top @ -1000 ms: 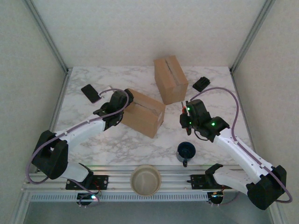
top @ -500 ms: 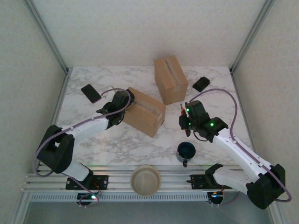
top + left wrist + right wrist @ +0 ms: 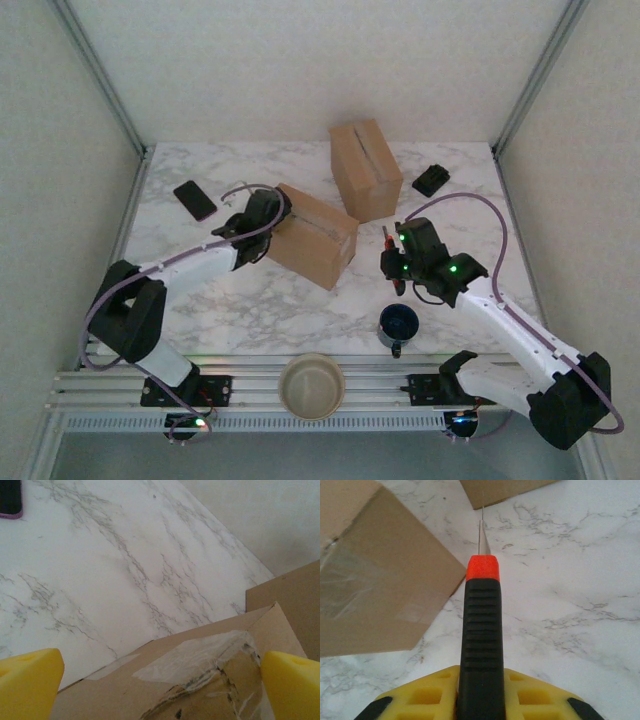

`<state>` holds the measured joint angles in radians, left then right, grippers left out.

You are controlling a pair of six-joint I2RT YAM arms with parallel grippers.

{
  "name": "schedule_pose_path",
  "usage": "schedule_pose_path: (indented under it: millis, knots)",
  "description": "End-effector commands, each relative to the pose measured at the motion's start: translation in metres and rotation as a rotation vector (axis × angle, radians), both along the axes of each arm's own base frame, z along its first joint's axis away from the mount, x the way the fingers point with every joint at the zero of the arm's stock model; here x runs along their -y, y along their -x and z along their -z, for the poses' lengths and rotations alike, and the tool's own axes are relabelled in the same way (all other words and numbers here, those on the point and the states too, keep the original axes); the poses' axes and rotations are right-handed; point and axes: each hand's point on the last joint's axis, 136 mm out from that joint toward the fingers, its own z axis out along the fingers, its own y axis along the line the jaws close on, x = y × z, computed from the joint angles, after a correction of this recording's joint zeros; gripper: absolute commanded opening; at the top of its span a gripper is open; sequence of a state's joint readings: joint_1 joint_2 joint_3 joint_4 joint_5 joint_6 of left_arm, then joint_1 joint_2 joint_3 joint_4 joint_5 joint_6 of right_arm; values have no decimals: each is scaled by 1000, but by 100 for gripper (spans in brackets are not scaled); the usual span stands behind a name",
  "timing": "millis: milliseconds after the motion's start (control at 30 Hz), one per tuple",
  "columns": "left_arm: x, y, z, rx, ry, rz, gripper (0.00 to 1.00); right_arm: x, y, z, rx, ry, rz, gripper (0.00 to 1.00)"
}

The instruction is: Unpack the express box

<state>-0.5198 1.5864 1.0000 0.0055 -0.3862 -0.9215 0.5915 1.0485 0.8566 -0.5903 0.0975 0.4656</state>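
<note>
The left gripper (image 3: 264, 213) has crept farther along the left end of the box (image 3: 312, 236), and its arm is more stretched than a second ago. Its yellow fingers (image 3: 30, 682) stand wide apart, one on each side of the box's taped corner, gripping nothing. The box lies mid-surface (image 3: 250, 300), a touch farther from the arms. Right of the box, the right gripper (image 3: 392, 252) has barely shifted; its fingers clamp a knife (image 3: 481, 630), blade out beside the box's edge.
</note>
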Motion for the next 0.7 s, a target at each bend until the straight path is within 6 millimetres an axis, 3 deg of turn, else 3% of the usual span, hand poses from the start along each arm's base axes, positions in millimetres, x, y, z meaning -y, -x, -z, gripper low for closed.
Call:
schedule_pose_path:
  millis: [0, 333, 667]
  knots:
    - [-12, 34, 67, -290, -100, 20, 100, -7, 2, -7, 13, -72, -9, 0]
    - [-15, 37, 72, -321, -119, 14, 100, -24, 8, -21, 36, -187, -72, 0]
    - [-15, 39, 71, -309, -107, 13, 100, -55, 26, -44, -4, -460, -139, 0]
